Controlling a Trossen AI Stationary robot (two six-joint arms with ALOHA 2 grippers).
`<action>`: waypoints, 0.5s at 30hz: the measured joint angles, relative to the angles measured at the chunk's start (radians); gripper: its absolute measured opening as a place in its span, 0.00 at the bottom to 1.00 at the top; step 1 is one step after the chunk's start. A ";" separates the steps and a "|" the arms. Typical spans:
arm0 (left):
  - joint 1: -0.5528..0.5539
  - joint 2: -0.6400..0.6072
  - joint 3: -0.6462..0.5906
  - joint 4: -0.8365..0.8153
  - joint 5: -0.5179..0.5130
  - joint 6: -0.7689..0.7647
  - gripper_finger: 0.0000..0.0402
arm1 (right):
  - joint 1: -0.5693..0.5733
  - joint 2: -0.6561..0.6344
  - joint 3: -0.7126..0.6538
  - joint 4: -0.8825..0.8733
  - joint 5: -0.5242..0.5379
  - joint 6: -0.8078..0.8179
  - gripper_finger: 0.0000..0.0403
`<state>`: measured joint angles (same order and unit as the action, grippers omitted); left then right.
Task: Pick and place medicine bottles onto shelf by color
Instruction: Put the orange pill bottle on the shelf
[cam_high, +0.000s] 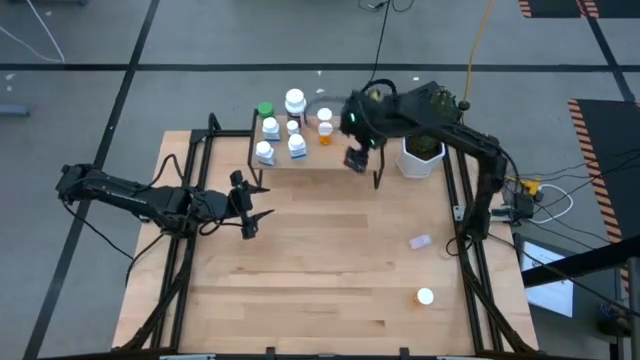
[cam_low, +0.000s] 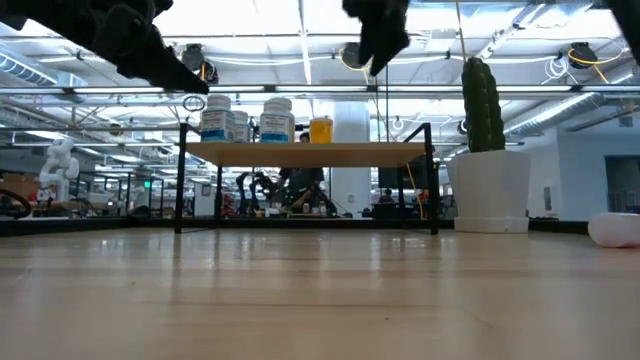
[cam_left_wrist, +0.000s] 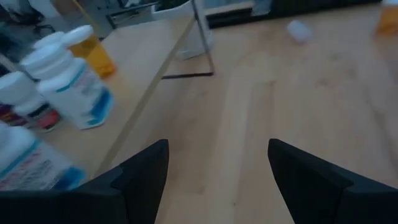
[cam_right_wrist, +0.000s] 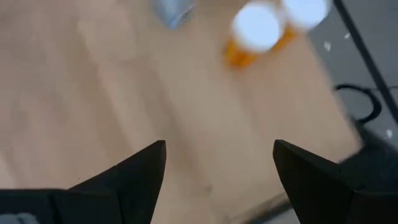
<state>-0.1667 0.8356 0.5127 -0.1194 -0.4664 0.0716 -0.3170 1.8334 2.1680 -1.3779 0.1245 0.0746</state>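
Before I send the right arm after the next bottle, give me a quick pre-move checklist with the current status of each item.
1. Right gripper empty: ok, fingers open over the shelf, nothing between them.
2. Left gripper empty and out of the way: ok, open, over the table left of centre.
3. Bottles on the shelf upright: ok, the white ones and the orange bottle stand in the low view.
4. Bottles left to pick: ok, a pale bottle and a white-capped bottle sit on the table near the right edge.
5. Pale bottle upright: not ok, it seems to lie on its side.
6. Cactus pot clear of the path: cannot tell.
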 joint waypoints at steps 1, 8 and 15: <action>0.000 0.001 0.000 0.009 0.018 -0.013 0.68 | 0.038 -0.026 -0.037 -0.004 0.013 0.037 0.72; -0.047 0.088 -0.059 0.233 0.206 -0.184 0.68 | 0.375 -0.217 -0.442 0.069 0.106 0.337 0.72; -0.153 0.312 -0.086 0.582 0.197 -0.232 0.68 | 0.712 -0.401 -0.799 0.117 0.140 0.750 0.69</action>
<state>-0.3197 1.1477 0.4263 0.4624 -0.2692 -0.1603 0.3947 1.4329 1.3686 -1.2609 0.2642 0.8244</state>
